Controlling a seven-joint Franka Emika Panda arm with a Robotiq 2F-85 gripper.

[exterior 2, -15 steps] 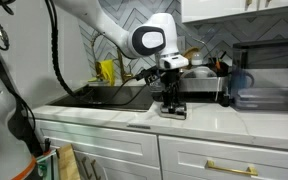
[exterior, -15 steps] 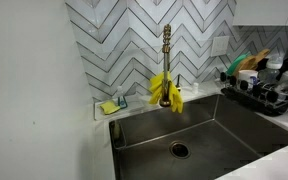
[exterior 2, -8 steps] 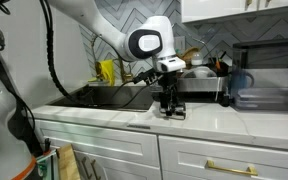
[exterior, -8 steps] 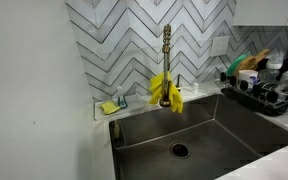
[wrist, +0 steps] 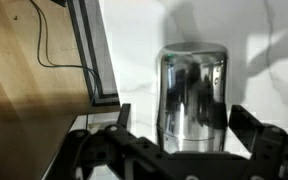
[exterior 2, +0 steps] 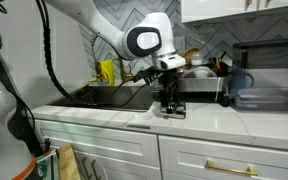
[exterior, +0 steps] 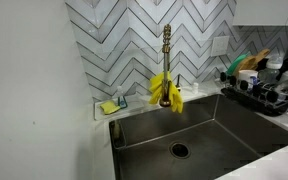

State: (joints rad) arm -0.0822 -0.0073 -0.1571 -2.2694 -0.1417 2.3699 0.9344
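My hand (wrist: 184, 122) hangs open over the counter (wrist: 139, 50), fingers either side of the steel cup (wrist: 193, 90) standing there. Over the last second I've only edged slightly sinkward, so the cup remains ungripped.

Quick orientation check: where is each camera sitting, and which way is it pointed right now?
Exterior view: sits over the sink, facing the faucet and its yellow gloves; no robot shows.
Exterior view: stands before the cabinets, looks along the counter; arm and gripper show.
Wrist view: looks down on the metal cup between the gripper's fingers.
Both exterior views share the sink, yellow gloves and dish rack.
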